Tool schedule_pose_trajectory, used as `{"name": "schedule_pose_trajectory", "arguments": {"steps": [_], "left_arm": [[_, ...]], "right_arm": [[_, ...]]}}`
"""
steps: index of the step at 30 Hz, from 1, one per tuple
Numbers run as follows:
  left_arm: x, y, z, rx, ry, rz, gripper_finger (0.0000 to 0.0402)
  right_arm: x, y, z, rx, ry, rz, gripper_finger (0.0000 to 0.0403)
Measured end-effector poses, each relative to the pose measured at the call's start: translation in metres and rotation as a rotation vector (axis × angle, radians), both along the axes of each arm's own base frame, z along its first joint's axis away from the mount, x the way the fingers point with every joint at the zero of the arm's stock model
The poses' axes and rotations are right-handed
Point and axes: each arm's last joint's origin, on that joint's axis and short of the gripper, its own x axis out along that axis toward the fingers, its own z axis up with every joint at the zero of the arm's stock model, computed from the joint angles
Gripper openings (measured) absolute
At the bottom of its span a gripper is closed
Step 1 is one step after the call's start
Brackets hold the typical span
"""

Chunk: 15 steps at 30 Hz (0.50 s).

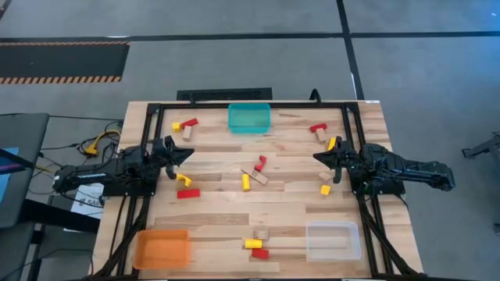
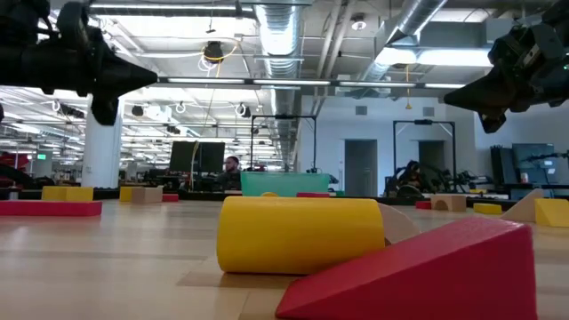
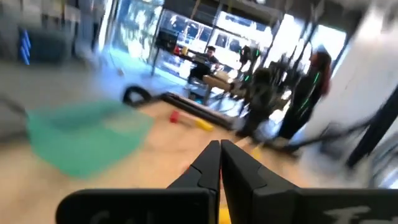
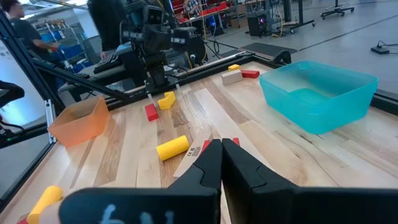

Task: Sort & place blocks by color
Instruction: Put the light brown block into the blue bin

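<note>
Red, yellow and tan blocks lie scattered flat on the wooden table (image 1: 219, 215). One group is at the far left (image 1: 185, 126), another at the far right (image 1: 319, 129). A red, a tan and a yellow block lie mid-table (image 1: 255, 176), and a yellow and a red block lie near the front edge (image 1: 255, 247). My left gripper (image 1: 187, 154) hangs shut above the table's left side, its fingertips together (image 3: 220, 146). My right gripper (image 1: 316, 156) hangs shut above the right side, fingertips together (image 4: 221, 144). Neither holds anything.
A teal bin (image 1: 249, 118) stands at the far edge, centre. An orange bin (image 1: 162, 248) sits at the near left corner and a clear bin (image 1: 333, 240) at the near right. A black frame (image 1: 148, 117) runs along the table's sides.
</note>
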Motion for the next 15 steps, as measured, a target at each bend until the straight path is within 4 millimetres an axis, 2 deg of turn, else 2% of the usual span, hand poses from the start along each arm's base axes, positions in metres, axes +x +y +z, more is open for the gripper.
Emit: {"name": "schedule_pose_trajectory", "arguments": {"steps": [2, 4, 10, 15], "left_arm": [[0.0001, -0.0002, -0.0007, -0.236, -0.061, -0.022, 0.0000], [0.0003, -0.0002, -0.0011, -0.357, -0.091, -0.026, 0.0000], [0.0001, 0.0012, -0.0006, -0.581, -0.175, 0.011, 0.0000], [-0.0005, 0.0019, 0.0037, -0.630, -0.244, 0.016, 0.0000]], "right_arm": [[0.0000, 0.0000, -0.0001, 0.000, 0.000, 0.000, 0.0032], [0.0000, 0.0000, 0.0000, 0.000, 0.000, 0.000, 0.0033], [0.0001, 0.0000, 0.0006, -0.001, -0.008, -0.001, 0.0031], [0.0011, -0.0002, 0.0057, 0.030, -0.088, -0.006, 0.0033]]}}
